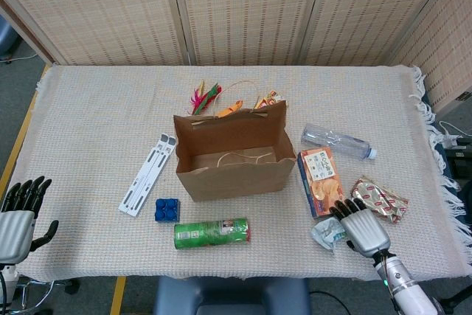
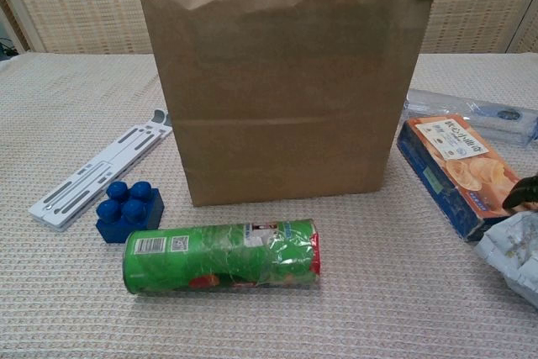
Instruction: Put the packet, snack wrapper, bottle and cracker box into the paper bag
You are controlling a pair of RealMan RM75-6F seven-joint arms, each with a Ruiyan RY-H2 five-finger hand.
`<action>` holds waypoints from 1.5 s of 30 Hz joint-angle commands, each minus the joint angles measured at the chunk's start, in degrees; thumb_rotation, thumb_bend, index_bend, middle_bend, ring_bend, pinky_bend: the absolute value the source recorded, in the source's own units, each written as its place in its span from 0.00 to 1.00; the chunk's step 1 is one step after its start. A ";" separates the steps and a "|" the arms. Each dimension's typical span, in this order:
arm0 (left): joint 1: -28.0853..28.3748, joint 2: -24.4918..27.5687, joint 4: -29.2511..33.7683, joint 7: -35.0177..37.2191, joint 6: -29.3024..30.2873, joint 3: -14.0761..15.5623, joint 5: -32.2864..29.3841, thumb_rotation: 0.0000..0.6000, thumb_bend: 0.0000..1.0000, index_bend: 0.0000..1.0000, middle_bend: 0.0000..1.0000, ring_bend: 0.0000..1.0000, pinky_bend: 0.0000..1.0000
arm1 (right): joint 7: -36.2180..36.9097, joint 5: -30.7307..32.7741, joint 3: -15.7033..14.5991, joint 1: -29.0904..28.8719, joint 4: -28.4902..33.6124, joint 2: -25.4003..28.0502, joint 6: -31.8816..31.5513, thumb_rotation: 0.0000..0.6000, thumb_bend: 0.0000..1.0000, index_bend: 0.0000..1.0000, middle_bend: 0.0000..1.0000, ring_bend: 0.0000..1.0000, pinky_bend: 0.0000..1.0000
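Four items still outside the bag

None of the four is packed yet — the paper bag (image 1: pixel 232 158) stands open and upright mid-table. The right hand (image 1: pixel 361 228) hovers over the crumpled snack wrapper (image 1: pixel 327 232), fingers spread, apparently holding nothing. The left hand (image 1: pixel 18 215) sits open and empty at the near-left edge. Just beside the bag's right wall lies the cracker box (image 1: pixel 322 181), the bottle (image 1: pixel 338 142) behind it, the red packet (image 1: pixel 380 198) to its right.

Risks: the wrapper is thin and slack, so a loose pinch could let it slip, and it lies near the front edge of the table (image 1: pixel 96 108) — a nudge might push it off. Fingers could also catch the box corner. Carrying across, a low pass might clip the bag's rim and tip it. Open cloth lies right of the packet; above the bag is free.
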State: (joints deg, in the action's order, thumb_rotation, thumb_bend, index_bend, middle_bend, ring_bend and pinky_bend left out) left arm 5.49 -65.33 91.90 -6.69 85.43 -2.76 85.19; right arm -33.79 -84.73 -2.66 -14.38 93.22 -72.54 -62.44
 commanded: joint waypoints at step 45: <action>0.42 -0.36 -0.54 -0.49 -0.41 -0.27 -0.30 1.00 0.36 0.00 0.00 0.00 0.00 | -23.95 23.88 30.19 -33.73 24.16 -1.21 -12.73 1.00 0.22 0.71 0.62 0.63 0.66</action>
State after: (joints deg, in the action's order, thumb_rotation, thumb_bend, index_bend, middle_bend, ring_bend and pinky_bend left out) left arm 5.88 -65.66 91.36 -7.10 85.04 -2.99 84.94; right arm -52.48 -65.55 26.63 -43.34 119.78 -67.13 -75.49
